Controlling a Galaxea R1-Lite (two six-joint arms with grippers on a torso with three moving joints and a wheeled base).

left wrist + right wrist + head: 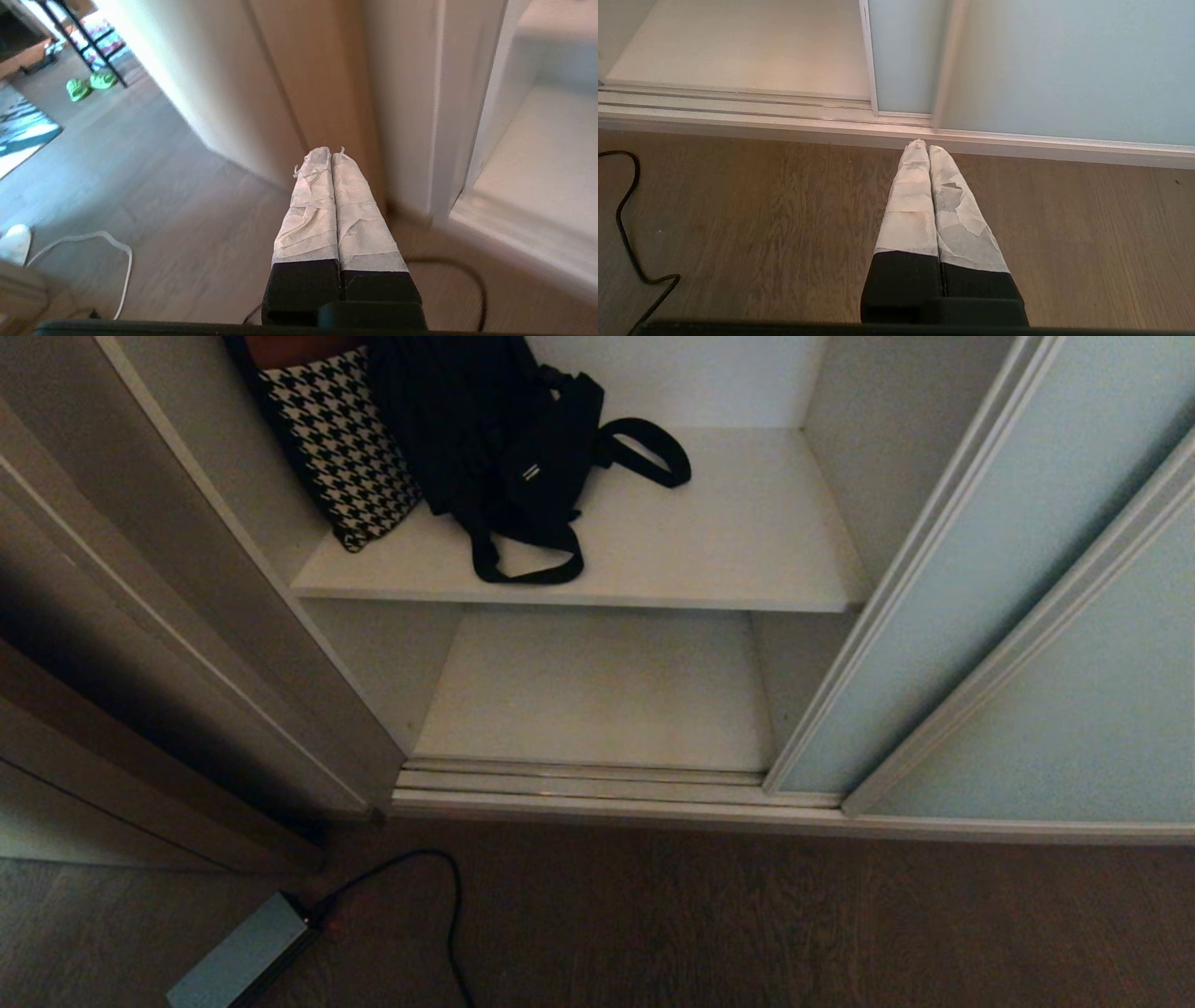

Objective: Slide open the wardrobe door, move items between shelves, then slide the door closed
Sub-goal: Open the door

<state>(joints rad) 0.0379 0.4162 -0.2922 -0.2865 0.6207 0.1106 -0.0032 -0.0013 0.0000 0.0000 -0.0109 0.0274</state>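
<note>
The sliding wardrobe door, pale blue-green frosted glass in an off-white frame, stands slid to the right, leaving the wardrobe open. A floppy black bag with loop straps lies on the upper white shelf, beside a black-and-white houndstooth item. The lower shelf is bare. Neither arm shows in the head view. My left gripper is shut with nothing in it, low over the floor by the beige side frame. My right gripper is shut and empty, above the floor near the door's foot.
A grooved metal floor track runs along the wardrobe's foot. A black cable and a grey box lie on the wooden floor at the left. Green slippers and a white cord lie farther off in the room.
</note>
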